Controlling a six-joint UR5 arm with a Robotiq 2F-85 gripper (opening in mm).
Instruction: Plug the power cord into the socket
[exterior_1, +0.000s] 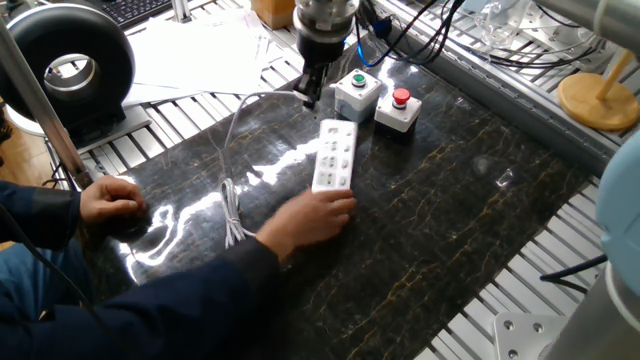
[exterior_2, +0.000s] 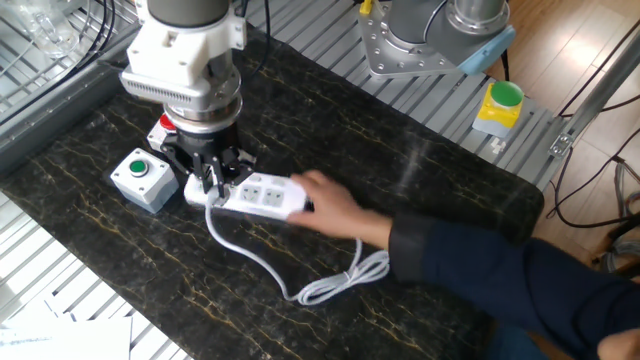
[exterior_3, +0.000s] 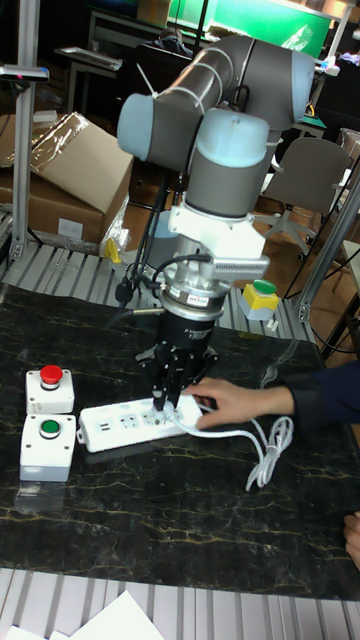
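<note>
The socket (exterior_1: 335, 155) is a long white power strip lying on the dark marble table, its far end by the two button boxes. A person's hand (exterior_1: 310, 215) holds its near end. My gripper (exterior_1: 310, 92) hangs just past the strip's far end, shut on the small plug of the power cord (exterior_1: 232, 135). The thin white cable arcs away to a loose bundle. From the opposite side, the gripper (exterior_2: 213, 180) stands over the left end of the socket (exterior_2: 262, 195), and the cord (exterior_2: 262, 265) trails toward the front. In the tall view the fingertips (exterior_3: 160, 405) appear to touch the socket (exterior_3: 125, 425).
A green-button box (exterior_1: 357, 88) and a red-button box (exterior_1: 399, 108) stand right behind the strip. The person's other hand (exterior_1: 110, 200) rests at the table's left edge. A black ring lamp (exterior_1: 70, 65), papers and a wooden stand (exterior_1: 598, 100) lie off the mat.
</note>
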